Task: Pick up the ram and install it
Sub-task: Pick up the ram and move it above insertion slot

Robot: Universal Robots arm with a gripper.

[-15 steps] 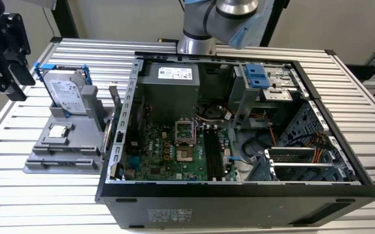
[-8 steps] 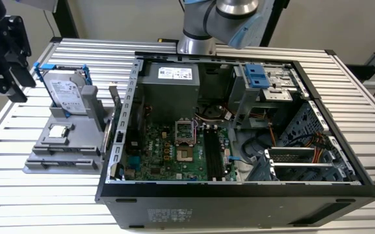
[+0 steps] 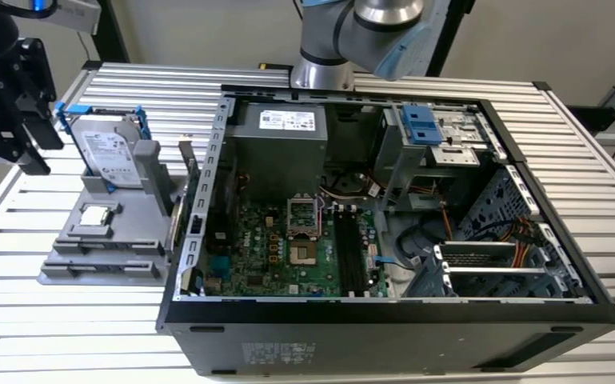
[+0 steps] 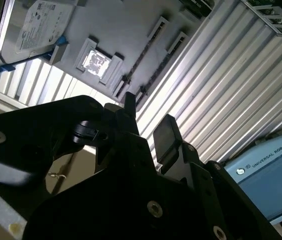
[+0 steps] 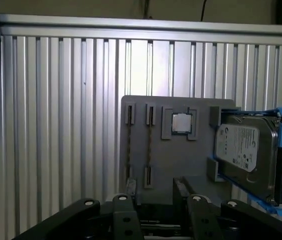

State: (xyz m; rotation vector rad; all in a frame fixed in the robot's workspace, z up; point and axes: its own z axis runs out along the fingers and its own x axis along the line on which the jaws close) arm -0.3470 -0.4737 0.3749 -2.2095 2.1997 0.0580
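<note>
The ram (image 5: 129,147) shows edge-on as two thin dark strips, slotted upright in the gray holder (image 5: 181,160) just beside the processor (image 5: 181,122). In the exterior view the holder sits at nine o'clock of the computer case (image 3: 393,324). The gripper (image 5: 156,192) hangs above the holder, fingers apart and empty.

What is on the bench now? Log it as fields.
gripper: open, holding nothing, clear of the gray holder
ram: two sticks on edge in the holder
processor: in a holder recess
hard drive: blue frame, standing on edge in the holder
computer case: open, beside the holder
</note>
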